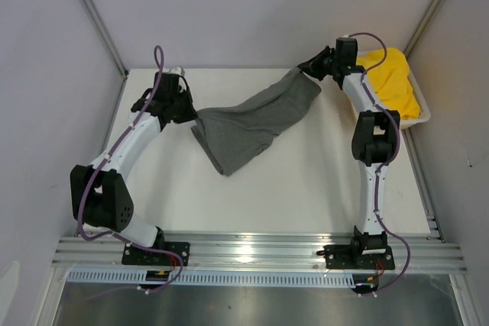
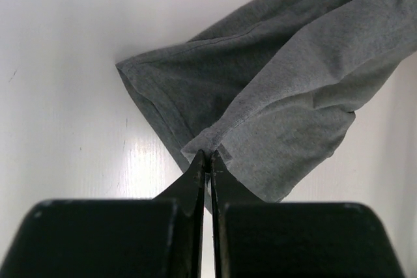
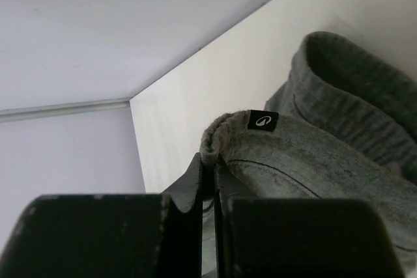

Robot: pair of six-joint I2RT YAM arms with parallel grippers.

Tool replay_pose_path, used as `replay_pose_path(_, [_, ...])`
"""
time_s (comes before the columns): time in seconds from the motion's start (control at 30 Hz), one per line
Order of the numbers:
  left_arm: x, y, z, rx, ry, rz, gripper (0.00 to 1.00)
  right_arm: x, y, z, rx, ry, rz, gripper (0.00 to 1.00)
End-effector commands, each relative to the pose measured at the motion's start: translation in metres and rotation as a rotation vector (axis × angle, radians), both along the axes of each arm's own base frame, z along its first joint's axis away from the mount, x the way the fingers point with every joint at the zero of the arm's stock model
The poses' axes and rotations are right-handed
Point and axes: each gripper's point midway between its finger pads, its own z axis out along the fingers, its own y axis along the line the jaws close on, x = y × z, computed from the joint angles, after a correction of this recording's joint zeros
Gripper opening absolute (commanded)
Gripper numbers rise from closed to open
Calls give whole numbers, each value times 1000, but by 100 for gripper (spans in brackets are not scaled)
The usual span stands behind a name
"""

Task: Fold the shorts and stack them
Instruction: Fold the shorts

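The dark grey shorts (image 1: 252,124) hang stretched across the back of the table between both arms, sagging toward the middle. My left gripper (image 1: 195,114) is shut on a hem corner of the grey shorts (image 2: 273,96), pinched at the fingertips (image 2: 199,164). At the back right my right gripper (image 1: 306,69) is shut on the rolled waistband edge of the grey shorts (image 3: 313,154), next to a small black tag (image 3: 263,120). The yellow shorts (image 1: 391,82) lie bunched in the white basket (image 1: 422,117) at the far right.
The white table (image 1: 306,181) is bounded by grey walls at the back and sides. A metal rail (image 1: 260,250) with both arm bases runs along the near edge. The basket sits against the right wall behind my right arm.
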Motion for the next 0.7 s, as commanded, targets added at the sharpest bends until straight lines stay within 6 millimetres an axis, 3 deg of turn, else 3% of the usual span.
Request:
replay_pose_path(0.0, [11,4,-3,-28,-19,31,0,21,26,59,55,-220,42,0])
replay_pose_path(0.1, [11,8,-19,-29,9,44,0,29,37,59,47,-248,43,1])
replay_pose_path(0.13, [10,10,-27,-26,23,49,0,32,39,48,50,-235,43,2])
replay_pose_path(0.2, [9,14,-44,-24,57,67,0,38,44,46,67,-246,38,2])
replay_pose_path(0.23, [9,17,-50,-22,68,78,0,41,45,33,71,-231,34,2])
replay_pose_path(0.4, [7,38,-89,-16,126,144,0,59,55,21,85,-305,29,7])
replay_pose_path(0.5, [11,48,-103,8,151,179,0,68,57,18,97,-358,12,53])
replay_pose_path(0.53, [11,53,-113,26,177,203,4,69,59,18,100,-371,12,85])
replay_pose_path(0.57, [10,54,-120,28,198,209,14,70,60,24,99,-395,7,97])
replay_pose_path(0.6, [11,56,-123,27,203,215,25,70,61,27,96,-406,11,100])
replay_pose_path(0.63, [12,55,-127,24,212,219,55,70,62,30,75,-420,15,99])
replay_pose_path(0.67, [13,61,-127,48,201,247,60,70,61,33,60,-421,15,99])
